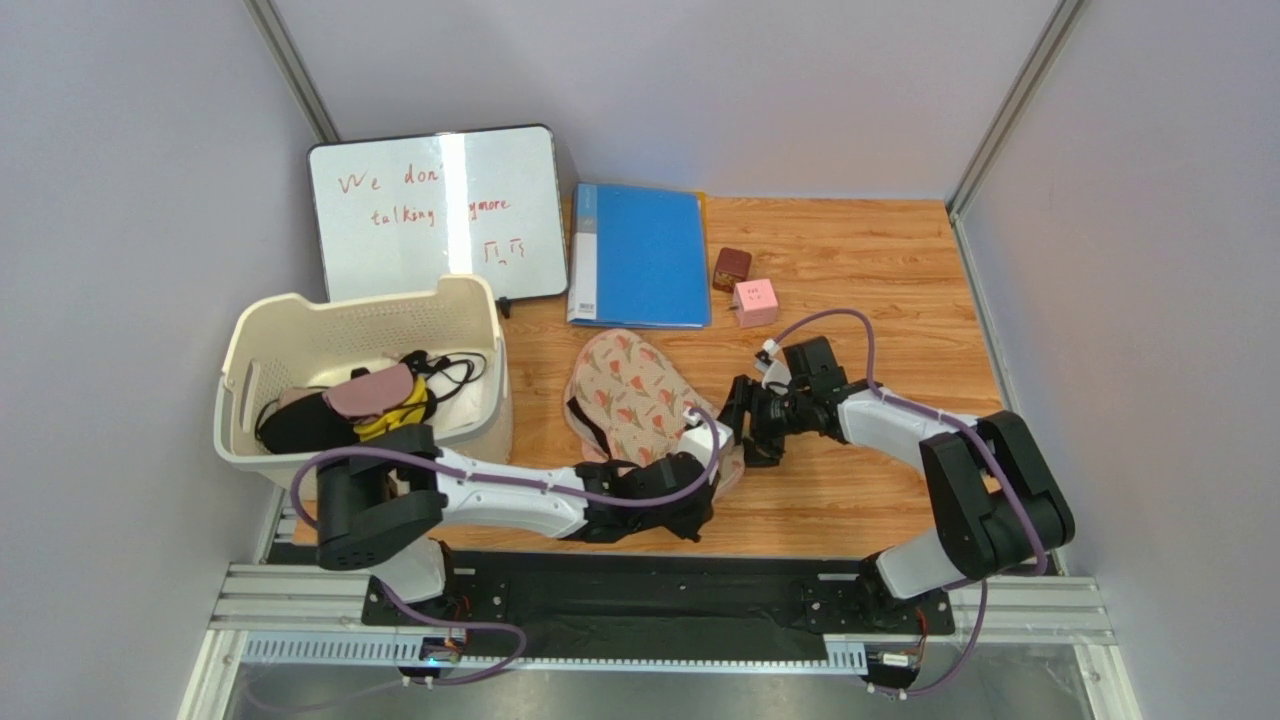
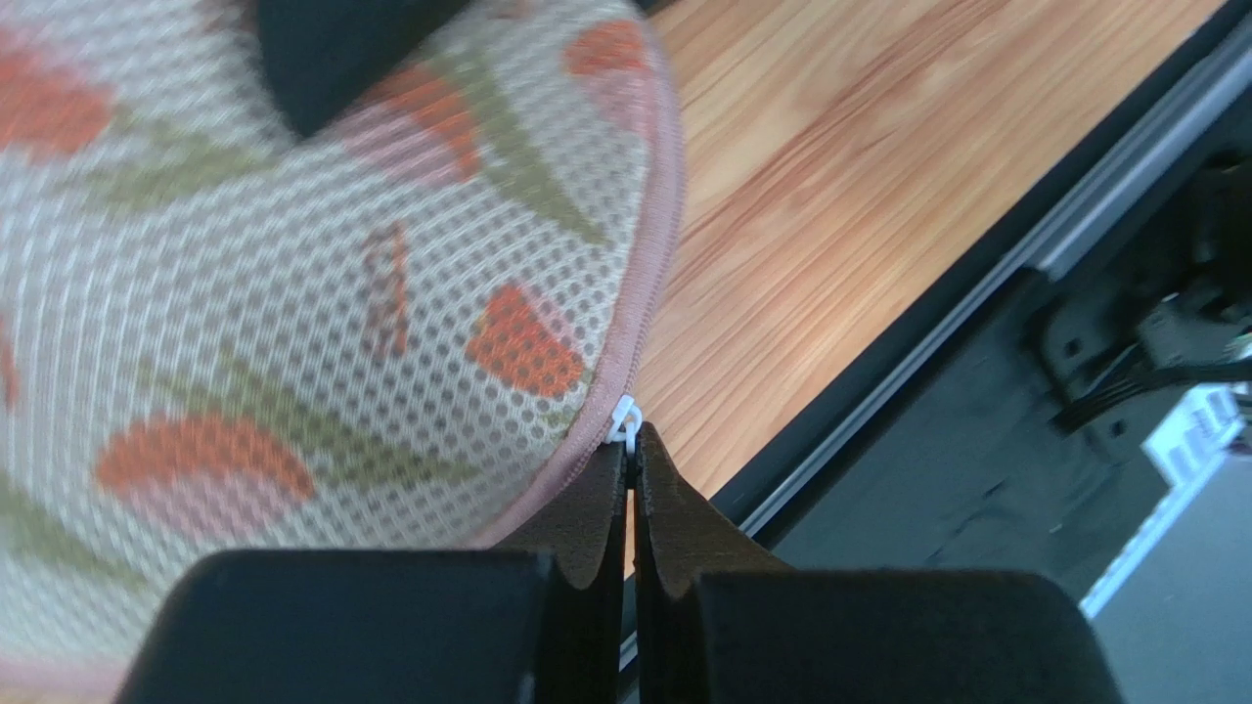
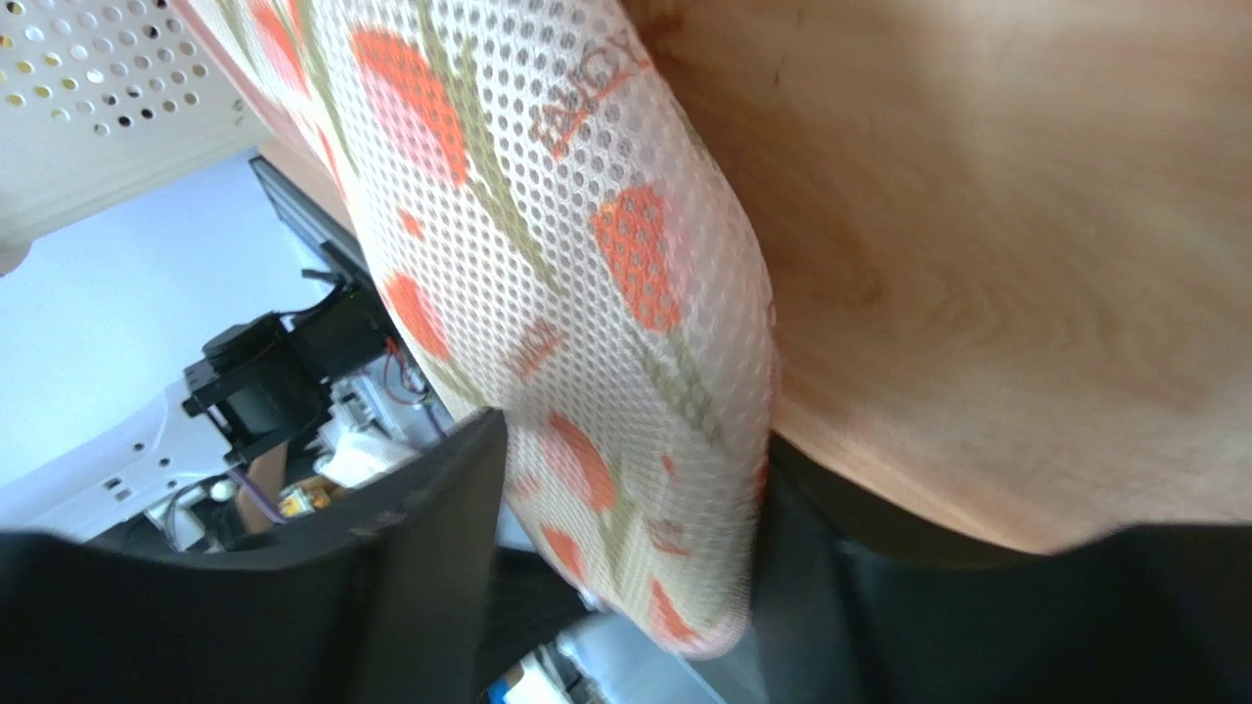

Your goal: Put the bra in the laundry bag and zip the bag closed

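Note:
The laundry bag (image 1: pixel 639 398) lies on the wooden table in front of the blue folder. It is beige-pink mesh with a red and green print and looks folded closed. The bra is hidden from every view. My left gripper (image 1: pixel 706 455) is at the bag's near right edge, shut on the small white zip pull (image 2: pixel 626 423) on the pink zip edging. My right gripper (image 1: pixel 747 420) reaches in from the right. In the right wrist view its fingers stand apart around the bag's edge (image 3: pixel 588 294), with a gap at the left finger (image 3: pixel 426 543).
A cream plastic basket (image 1: pixel 241 375) with pink, yellow and black garments stands at the left. A whiteboard (image 1: pixel 436 210) and a blue folder (image 1: pixel 642 255) lie at the back. A small brown box (image 1: pixel 732 267) and a pink cube (image 1: pixel 754 300) sit behind my right gripper.

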{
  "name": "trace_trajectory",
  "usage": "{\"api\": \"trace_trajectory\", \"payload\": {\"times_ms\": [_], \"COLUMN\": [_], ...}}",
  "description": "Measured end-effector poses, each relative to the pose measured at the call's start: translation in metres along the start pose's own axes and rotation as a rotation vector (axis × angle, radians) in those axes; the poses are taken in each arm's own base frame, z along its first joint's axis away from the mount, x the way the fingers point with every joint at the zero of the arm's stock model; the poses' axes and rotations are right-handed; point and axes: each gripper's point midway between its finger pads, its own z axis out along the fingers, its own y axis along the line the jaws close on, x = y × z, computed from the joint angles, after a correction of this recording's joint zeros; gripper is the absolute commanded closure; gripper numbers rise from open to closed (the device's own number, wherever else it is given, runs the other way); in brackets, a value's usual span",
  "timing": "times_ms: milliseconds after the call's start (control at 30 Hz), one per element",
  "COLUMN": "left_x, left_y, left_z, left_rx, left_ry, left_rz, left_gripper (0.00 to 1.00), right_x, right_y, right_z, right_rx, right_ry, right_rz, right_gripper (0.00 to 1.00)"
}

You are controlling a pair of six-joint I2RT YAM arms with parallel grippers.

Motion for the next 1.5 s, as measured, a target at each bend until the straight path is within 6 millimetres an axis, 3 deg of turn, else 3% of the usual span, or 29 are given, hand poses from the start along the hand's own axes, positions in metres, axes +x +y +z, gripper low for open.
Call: {"api": "trace_trajectory", "payload": {"times_ms": [167,300,467,633,767,833,967,1067,1267,1500], "left_x": [-0.014,-0.013,-0.013,-0.012,-0.012,-0.012,-0.012,-0.011,0.007,0.037], "left_y": [-0.031,-0.036,-0.037,-0.037,-0.039,-0.040,-0.040,-0.037,-0.016,0.035], "left_z": [0.024,0.026,0.026,0.026,0.026,0.025,0.025,0.025,0.008,-0.027], "left_rx": [0.077,0.094,0.102,0.107,0.115,0.118,0.120,0.108,0.073,-0.059], "left_ry": [0.002,0.009,0.014,0.017,0.021,0.023,0.025,0.022,0.027,0.048], "left_rz": [0.002,0.007,0.011,0.013,0.013,0.013,0.012,0.005,-0.042,-0.069], "left_gripper": [1.00,1.00,1.00,1.00,1.00,1.00,1.00,1.00,1.00,1.00], "right_x": [-0.008,0.001,0.019,0.037,0.044,0.043,0.040,0.040,0.040,0.038], "right_y": [-0.002,-0.008,-0.017,-0.030,-0.035,-0.034,-0.030,-0.030,-0.031,-0.033], "right_z": [-0.005,-0.022,-0.035,-0.033,-0.029,-0.027,-0.026,-0.024,-0.025,-0.025], "right_rx": [0.035,0.056,0.062,0.069,0.058,0.047,0.027,0.025,0.014,0.005], "right_ry": [-0.048,-0.098,-0.128,-0.099,-0.089,-0.093,-0.097,-0.089,-0.076,-0.059], "right_rz": [-0.033,-0.030,-0.011,0.037,0.084,0.100,0.110,0.118,0.125,0.130], "right_gripper": [0.20,0.17,0.20,0.37,0.63,0.70,0.93,1.00,1.00,1.00]}}
